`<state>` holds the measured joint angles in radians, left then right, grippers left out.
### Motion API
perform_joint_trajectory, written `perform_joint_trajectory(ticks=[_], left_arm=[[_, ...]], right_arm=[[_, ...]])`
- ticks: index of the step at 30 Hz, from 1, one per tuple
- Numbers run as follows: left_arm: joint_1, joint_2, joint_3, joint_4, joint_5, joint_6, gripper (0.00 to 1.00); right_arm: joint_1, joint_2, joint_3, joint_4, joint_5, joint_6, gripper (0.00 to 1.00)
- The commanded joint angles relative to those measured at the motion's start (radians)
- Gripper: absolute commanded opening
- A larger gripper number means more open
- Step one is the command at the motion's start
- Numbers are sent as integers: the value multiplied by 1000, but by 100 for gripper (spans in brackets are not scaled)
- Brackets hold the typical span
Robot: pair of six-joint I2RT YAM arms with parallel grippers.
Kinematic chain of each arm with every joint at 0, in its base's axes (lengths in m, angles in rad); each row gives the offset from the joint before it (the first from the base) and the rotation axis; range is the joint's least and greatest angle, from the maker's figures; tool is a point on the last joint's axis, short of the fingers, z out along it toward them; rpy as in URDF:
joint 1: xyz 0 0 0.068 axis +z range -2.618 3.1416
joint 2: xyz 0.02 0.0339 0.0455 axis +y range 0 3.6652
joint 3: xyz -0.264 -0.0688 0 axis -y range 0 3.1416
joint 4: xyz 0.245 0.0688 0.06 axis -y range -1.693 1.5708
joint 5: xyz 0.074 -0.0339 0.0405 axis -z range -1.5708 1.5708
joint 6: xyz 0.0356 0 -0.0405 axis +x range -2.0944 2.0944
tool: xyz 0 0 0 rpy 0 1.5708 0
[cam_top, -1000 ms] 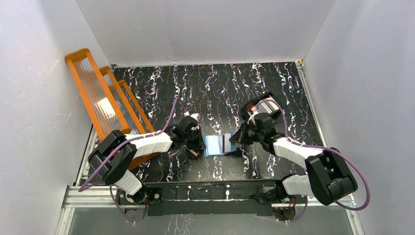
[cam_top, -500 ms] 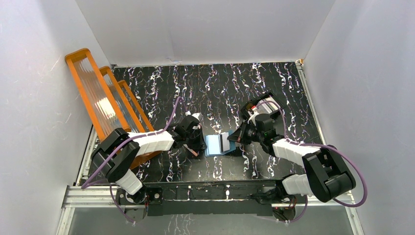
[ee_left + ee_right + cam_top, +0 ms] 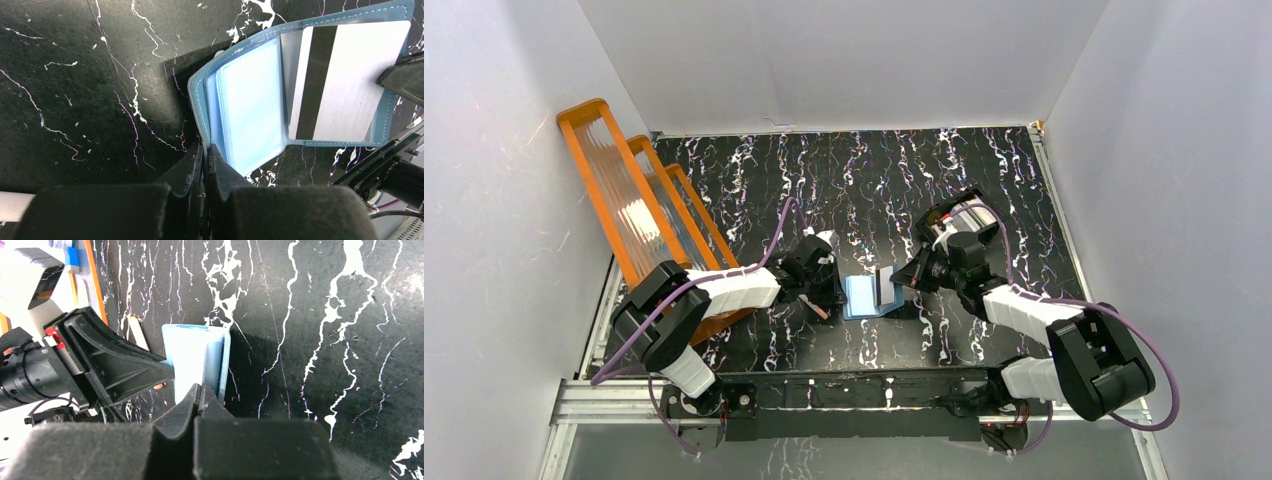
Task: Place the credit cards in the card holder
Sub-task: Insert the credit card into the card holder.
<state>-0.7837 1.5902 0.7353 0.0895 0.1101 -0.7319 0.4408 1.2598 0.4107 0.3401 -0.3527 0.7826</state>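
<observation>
Silver card (image 3: pixel 360 85) in blue card holder (image 3: pixel 250 95).
Left pincer (image 3: pixel 206 150) pinches holder; right pincer (image 3: pixel 201 390) pinches card.

Black marbled table (image 3: pixel 844 180) under card holder (image 3: pixel 864 297)

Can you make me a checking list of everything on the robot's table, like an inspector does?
Surface: black table with white marble veins; no spills seen.
Job's things: teal card holder lies open; a silver card with a black stripe lies on one inner side.
Clutter: orange rack on the left, black tray behind the right arm, pale stick near the holder.
Grippers: left gripper shut on the card holder's edge; right gripper shut on the silver card.
Cables: purple cables loop along both arms; no snag seen.
Surroundings: white walls on three sides, metal rail at the near edge.
</observation>
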Motion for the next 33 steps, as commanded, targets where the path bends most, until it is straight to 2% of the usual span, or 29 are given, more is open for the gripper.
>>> perform_joint_trajectory(ticks=[1,9,20,33], left_arm=[[-5,24,-2,-46,-15,22,0],[-5,19,-8,-41,-12,15,0],[-7,24,-10,-36,-8,12,0],[-11,26,-6,-34,-6,10,0]], right_arm=[[-2,23,-14,66,29,-19,0],[-3,74,-53,169,-11,18,0],[-3,84,-111,186,-14,25,0],[-1,134,-99,211,-41,31,0]])
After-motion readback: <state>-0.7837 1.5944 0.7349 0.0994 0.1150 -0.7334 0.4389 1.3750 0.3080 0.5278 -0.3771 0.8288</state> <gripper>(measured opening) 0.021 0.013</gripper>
